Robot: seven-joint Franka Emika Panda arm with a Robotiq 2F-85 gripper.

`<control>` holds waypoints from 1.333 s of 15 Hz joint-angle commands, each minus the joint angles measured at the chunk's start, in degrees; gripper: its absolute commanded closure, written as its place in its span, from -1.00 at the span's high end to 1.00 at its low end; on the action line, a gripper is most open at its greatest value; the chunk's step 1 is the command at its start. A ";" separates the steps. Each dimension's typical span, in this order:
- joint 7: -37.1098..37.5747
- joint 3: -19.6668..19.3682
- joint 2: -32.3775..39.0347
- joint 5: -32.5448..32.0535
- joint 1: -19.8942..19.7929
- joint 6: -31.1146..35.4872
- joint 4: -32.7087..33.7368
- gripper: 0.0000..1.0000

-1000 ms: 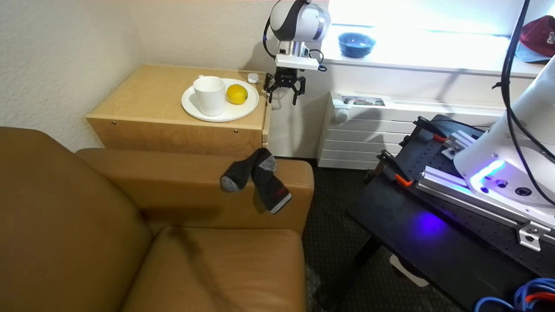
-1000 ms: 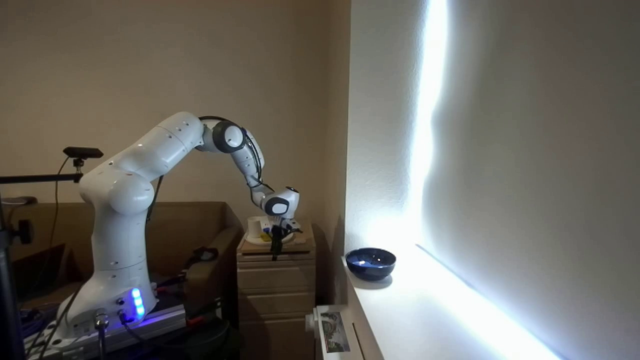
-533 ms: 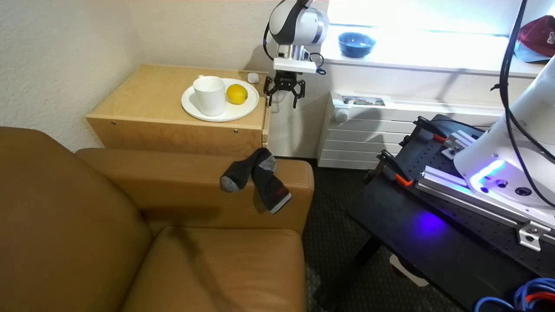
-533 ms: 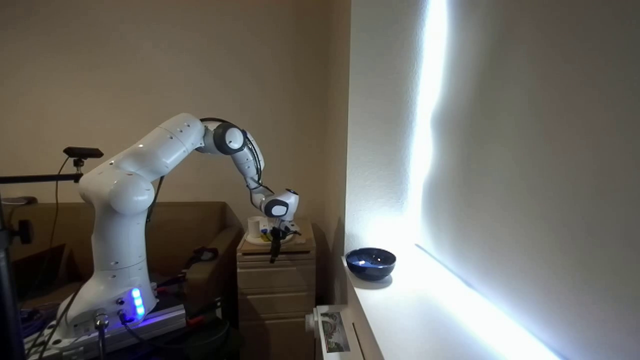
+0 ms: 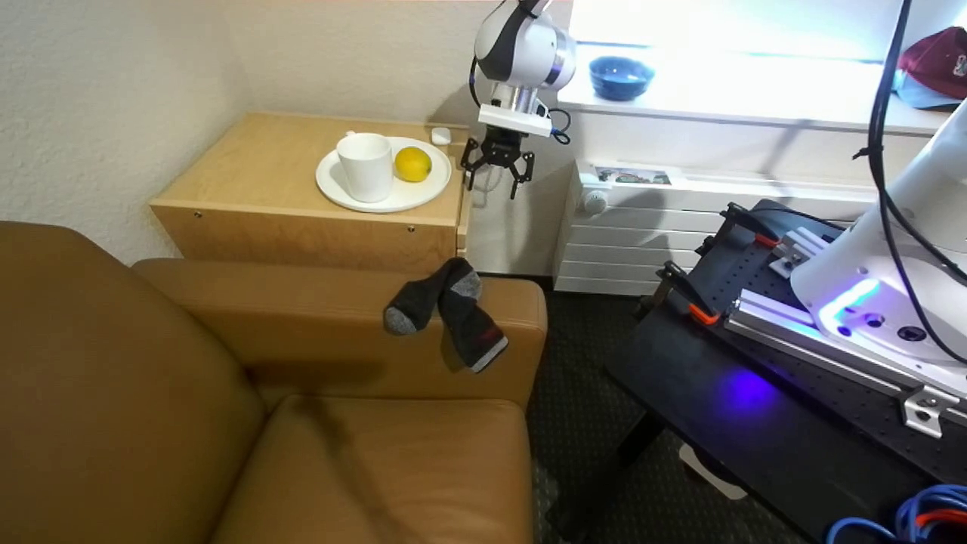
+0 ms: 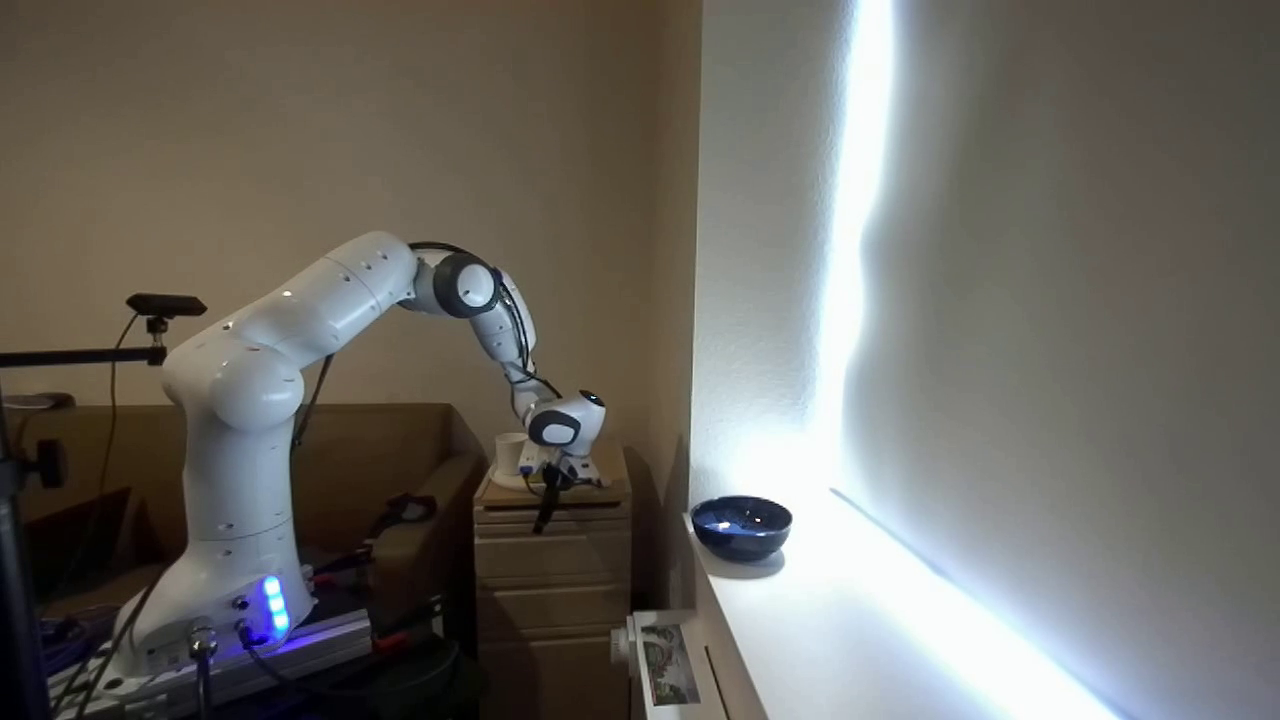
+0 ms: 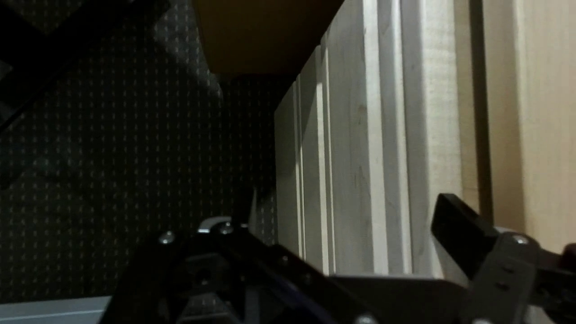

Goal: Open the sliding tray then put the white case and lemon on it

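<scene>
Side table (image 5: 257, 162), 1. White case (image 5: 441, 136), 1: on the table's top, just beside the rim of a plate (image 5: 423, 195) at its 2 o'clock. Plate count 1, bearing 2 items: mug (image 5: 366, 170), 1, upright; lemon (image 5: 413, 164), 1, just beside the mug at its 3 o'clock.

Gripper (image 5: 492, 188), 1, with 2 fingers (image 7: 463, 234) spread wide; hangs at the table's drawer-side edge, between 4 and 5 o'clock from the case.

Sliding tray (image 7: 443, 90), 1: looks pushed in; pale front edge visible in the wrist view, next to a dark gap. A finger, at 4 o'clock there, overlaps that edge; contact cannot be told.

Socks (image 5: 472, 325): draped over the sofa arm (image 5: 302, 302); 1 or 2, cannot tell. Bowl (image 5: 621, 78), 1, on the windowsill (image 5: 725, 91) in both exterior views. Cap (image 5: 939, 66), 1, same sill, at 3 o'clock from the bowl.
</scene>
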 commanded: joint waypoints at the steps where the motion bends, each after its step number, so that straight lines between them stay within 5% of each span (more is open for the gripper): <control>1: -3.52 2.75 1.18 5.36 -2.95 4.51 -1.54 1.00; 9: 1.45 -3.32 -2.53 -2.20 6.00 12.87 -3.43 1.00; 13: 10.04 -9.20 -2.50 -10.08 12.14 8.04 -0.57 1.00; 14: 7.58 -6.67 -2.11 -8.76 9.40 10.30 -2.20 1.00; 20: 8.58 -7.08 -2.14 -9.36 9.83 10.20 -2.19 1.00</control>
